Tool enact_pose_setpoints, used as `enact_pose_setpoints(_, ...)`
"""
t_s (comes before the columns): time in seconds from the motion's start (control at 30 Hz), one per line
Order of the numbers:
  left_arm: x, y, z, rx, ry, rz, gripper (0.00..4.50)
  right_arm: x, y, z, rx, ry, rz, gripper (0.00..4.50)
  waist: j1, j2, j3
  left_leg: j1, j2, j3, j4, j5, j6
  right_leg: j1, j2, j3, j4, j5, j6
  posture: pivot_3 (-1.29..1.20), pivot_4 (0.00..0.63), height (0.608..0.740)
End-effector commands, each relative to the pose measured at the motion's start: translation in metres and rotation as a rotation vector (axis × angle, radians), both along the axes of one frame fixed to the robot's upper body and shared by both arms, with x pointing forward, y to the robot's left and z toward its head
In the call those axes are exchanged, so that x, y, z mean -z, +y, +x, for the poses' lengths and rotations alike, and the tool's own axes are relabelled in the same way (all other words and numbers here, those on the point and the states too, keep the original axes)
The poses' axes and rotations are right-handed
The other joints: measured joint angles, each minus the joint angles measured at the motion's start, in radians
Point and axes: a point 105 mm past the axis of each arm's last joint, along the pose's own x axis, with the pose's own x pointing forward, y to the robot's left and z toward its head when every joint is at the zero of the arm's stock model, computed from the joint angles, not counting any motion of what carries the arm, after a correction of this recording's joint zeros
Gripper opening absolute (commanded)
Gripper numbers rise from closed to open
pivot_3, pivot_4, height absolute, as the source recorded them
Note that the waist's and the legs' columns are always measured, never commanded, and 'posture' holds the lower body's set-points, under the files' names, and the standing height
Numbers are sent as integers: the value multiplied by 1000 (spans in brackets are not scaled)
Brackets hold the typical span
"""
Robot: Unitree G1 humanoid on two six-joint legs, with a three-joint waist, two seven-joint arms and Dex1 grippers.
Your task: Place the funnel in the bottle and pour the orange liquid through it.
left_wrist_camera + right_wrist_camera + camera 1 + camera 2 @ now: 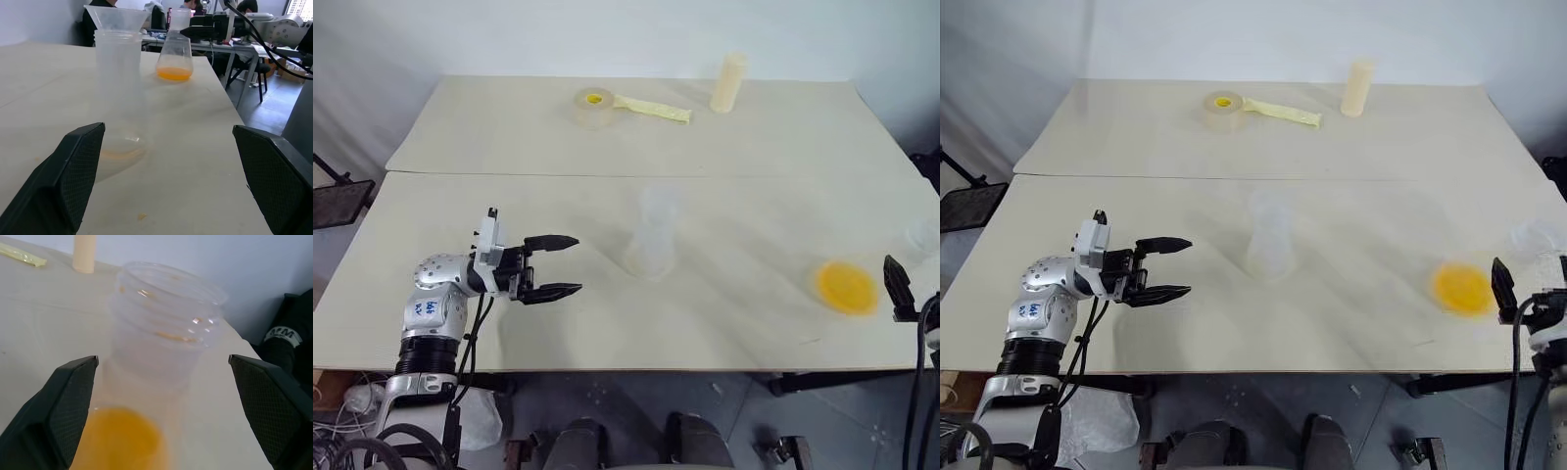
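From the head, my left gripper hangs spread wide and holding nothing, pointing across the table at the bottle, well clear so it stands undisturbed. My right gripper sits just beside the orange liquid, likely lining up for it.

Along my left fingers, the funnel sits in the bottle's neck, ahead between them; the flask holding the orange liquid stands beyond.

Along my right fingers, spread and empty, the flask's clear neck rises just ahead between them, orange pooled below.
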Motion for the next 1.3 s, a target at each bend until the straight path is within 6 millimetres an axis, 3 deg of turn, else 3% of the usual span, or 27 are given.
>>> enact_pose_setpoints(0.03,-11,0,-2,1,-43,-21,4442,-8,-5,6,21,-30,-16,4500,1,0,0,0,0,0,0,0,0,0,0,0,0,0,0,0,150,740)
enact_pose_setpoints(0.3,-13,1,-2,-11,-51,-22,4442,-10,-11,25,81,-59,-6,4500,0,0,0,0,0,0,0,0,0,0,0,0,0,0,0,0,150,740)
enact_pose_setpoints(0.57,-14,4,-4,-27,-51,-21,4500,-15,0,25,56,-103,10,2579,1,0,0,0,0,-1,0,0,0,0,0,0,0,0,0,0,150,740)
enact_pose_setpoints(0.83,-13,4,-2,-29,-52,-23,4500,-24,24,24,-29,-124,8,2568,-6,1,0,0,0,0,0,0,0,0,0,0,0,0,0,0,150,740)
enact_pose_setpoints(0.93,-14,4,0,-28,-58,-31,4500,-33,38,28,-67,-137,-10,2568,-6,1,0,0,0,0,0,0,0,-1,0,0,0,0,0,0,150,740)
enact_pose_setpoints(1.13,-18,5,7,-34,-76,-57,4500,-76,104,50,-242,-198,-139,2568,-12,2,1,-1,0,0,0,0,0,-1,0,0,0,0,0,0,150,740)
enact_pose_setpoints(1.3,-22,8,12,-32,-90,-84,4500,-96,138,67,-301,-219,-256,2568,-10,2,0,-2,0,-2,-1,0,0,-2,0,-3,1,0,0,0,150,740)
